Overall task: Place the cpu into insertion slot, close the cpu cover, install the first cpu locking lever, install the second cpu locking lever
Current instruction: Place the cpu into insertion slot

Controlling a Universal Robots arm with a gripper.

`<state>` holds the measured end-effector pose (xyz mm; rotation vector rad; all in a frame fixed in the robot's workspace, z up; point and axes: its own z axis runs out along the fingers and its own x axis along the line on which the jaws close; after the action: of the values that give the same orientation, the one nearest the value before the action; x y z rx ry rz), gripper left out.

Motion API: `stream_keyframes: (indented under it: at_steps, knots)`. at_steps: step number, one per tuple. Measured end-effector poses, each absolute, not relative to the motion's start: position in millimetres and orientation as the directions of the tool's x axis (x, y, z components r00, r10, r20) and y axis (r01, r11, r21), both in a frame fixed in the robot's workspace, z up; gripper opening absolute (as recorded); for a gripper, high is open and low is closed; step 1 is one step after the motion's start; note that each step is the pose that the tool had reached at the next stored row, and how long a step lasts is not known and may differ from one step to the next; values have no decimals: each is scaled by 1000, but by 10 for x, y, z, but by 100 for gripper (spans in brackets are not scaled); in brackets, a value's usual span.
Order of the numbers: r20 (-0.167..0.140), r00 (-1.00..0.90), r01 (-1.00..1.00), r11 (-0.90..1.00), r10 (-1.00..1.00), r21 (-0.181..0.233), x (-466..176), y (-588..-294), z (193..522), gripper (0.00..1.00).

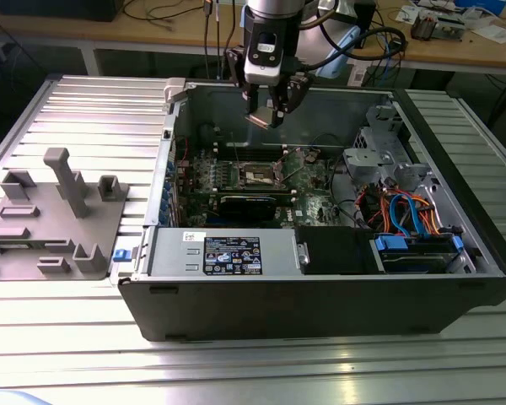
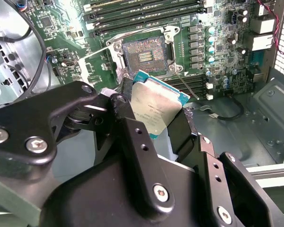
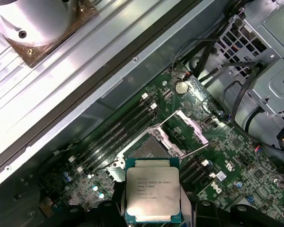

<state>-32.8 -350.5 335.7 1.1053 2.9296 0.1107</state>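
The cpu [image 3: 153,196] is pinched by two opposite edges between the black fingers [image 2: 128,123] of the pincer [image 1: 266,116]. In the first wrist view its silvery face is turned to the camera. One edge lies just inside the frame there, and the chip covers a corner of the insertion slot [image 3: 146,147] behind it. In the second wrist view the chip is tilted, one edge tucked behind a finger, and the pincer's black body blocks much of the case floor. In the exterior view the chip is a small pale tab under the pincer at upper centre, hard to make out.

The cpu hangs clear of the green board [image 1: 310,181], apart from the slot, which lies open with its dark centre bare. The cpu cover [image 3: 187,126] stands folded back just beside the slot, and two thin wire levers [image 3: 170,116] are swung off the board. Long memory slots [image 3: 118,127] run along one side of the socket.

The computer case [image 1: 320,295] lies open on the ribbed tabletop [image 1: 67,354], its walls ringing the board. A grey power supply [image 1: 228,251] sits along the near wall. Cables [image 1: 405,211] and a drive cage [image 1: 379,139] fill the exterior view's right.
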Motion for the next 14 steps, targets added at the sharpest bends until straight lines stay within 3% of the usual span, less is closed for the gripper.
stream_keyframes:
  at_steps: [9,14]
  knots:
    - [16,-741,671,739,671,68,-328,-3504,3356,54]
    - [-4,-741,671,740,672,46,-328,-3505,3357,54]
